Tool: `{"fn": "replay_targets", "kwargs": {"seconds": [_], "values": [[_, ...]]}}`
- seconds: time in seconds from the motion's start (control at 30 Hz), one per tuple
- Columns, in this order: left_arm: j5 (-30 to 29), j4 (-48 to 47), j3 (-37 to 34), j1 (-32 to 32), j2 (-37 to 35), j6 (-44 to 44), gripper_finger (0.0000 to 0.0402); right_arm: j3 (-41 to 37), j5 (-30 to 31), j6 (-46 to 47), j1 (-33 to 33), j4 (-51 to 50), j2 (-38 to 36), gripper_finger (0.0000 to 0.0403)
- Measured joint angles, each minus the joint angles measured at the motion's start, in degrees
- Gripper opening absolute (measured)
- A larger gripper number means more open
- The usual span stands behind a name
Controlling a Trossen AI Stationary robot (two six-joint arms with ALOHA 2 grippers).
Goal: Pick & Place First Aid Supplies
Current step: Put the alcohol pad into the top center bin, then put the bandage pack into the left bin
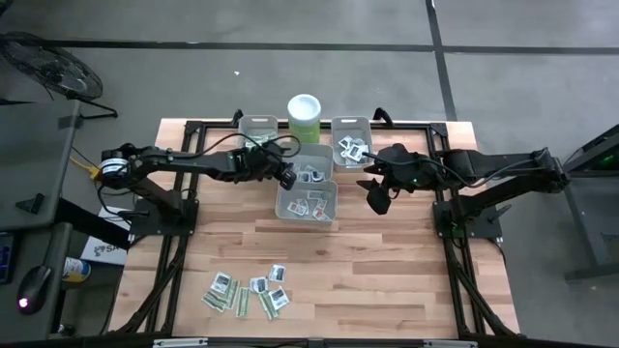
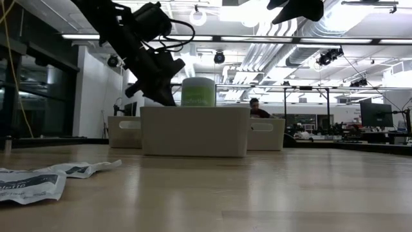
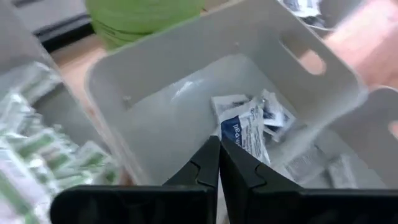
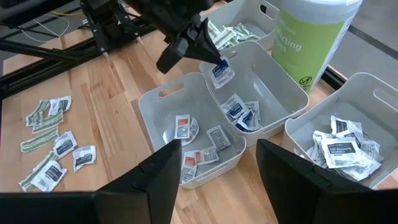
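Loose packets [image 1: 247, 292] lie near the worktop's front edge, still unsorted. Left gripper [image 4: 208, 55] is pinched tight on a blue-print square packet [image 4: 220, 71], hanging over the middle bin [image 4: 261, 93] at the worktop's back, by the green canister [image 1: 305, 118]. Risk: the packet hangs near the shared wall, so on release it could flutter into the front bin [image 4: 186, 134] or cling to a finger. Right gripper [image 1: 376, 198], jaws half open and empty, waits beside the bins.

Beyond the right gripper's [image 4: 214, 180] spread fingers, the left gripper [image 4: 211, 53] pinches a white packet [image 4: 220, 71] above a grey bin [image 4: 273, 93].
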Motion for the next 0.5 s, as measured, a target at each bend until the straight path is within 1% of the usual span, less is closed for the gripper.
{"fn": "replay_targets", "kwargs": {"seconds": [0.1, 0.33, 0.4, 0.5], "values": [[-2.26, -0.06, 0.0, -0.11, 0.0, 0.12, 0.0026, 0.0, 0.0, 0.0, 0.0, 0.0, 0.0, 0.0201], [-2.42, -0.07, 0.0, -0.11, 0.0, 0.12, 0.0082, 0.0, -0.87, -0.07, 0.0, 0.0, 0.0, 0.0202], [-0.58, -0.39, 0.0, -0.1, -0.55, -0.05, 0.0097, 0.0, -0.94, -0.08, 0.0, 0.0, 0.0, 0.0202], [5.28, -0.99, 0.0, -0.11, -2.81, -0.08, 0.0111, 0.0, -1.66, -0.17, 0.0, 0.0, 0.0, 0.0201]]}}
